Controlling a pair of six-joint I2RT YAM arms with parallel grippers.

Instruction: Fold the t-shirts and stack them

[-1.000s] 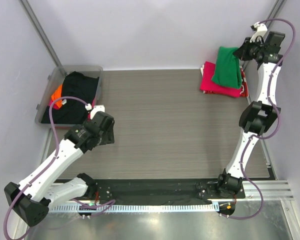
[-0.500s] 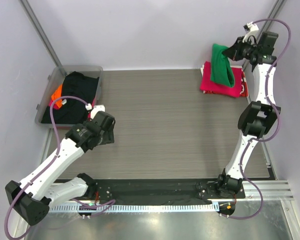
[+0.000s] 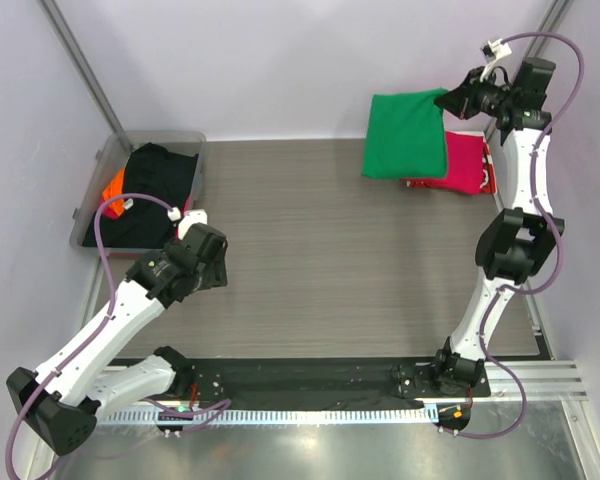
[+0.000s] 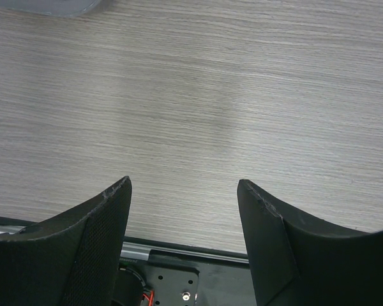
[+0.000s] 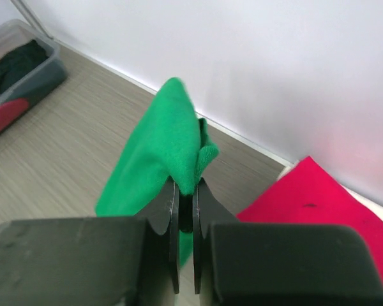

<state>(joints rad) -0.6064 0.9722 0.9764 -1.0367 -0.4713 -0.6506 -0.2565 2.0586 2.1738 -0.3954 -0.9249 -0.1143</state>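
Note:
My right gripper (image 3: 448, 100) is shut on the edge of a bright green t-shirt (image 3: 405, 135) and holds it in the air at the table's far right. The cloth (image 5: 156, 150) hangs spread out to the left, pinched between the jaws. Under and right of it a folded magenta-pink t-shirt (image 3: 464, 163) lies on the table; it also shows in the right wrist view (image 5: 319, 204). Black (image 3: 160, 190) and orange (image 3: 112, 186) shirts lie in the tub at the far left. My left gripper (image 4: 184, 191) is open and empty over bare table.
A clear plastic tub (image 3: 98, 165) stands at the far left edge; it shows in the right wrist view (image 5: 25, 70). A white wall runs behind the table. A black base plate (image 4: 172, 280) lies at the near edge.
My right gripper has lifted the green shirt off the pink one and swung it left, so the cloth has opened out. The left arm has barely moved.

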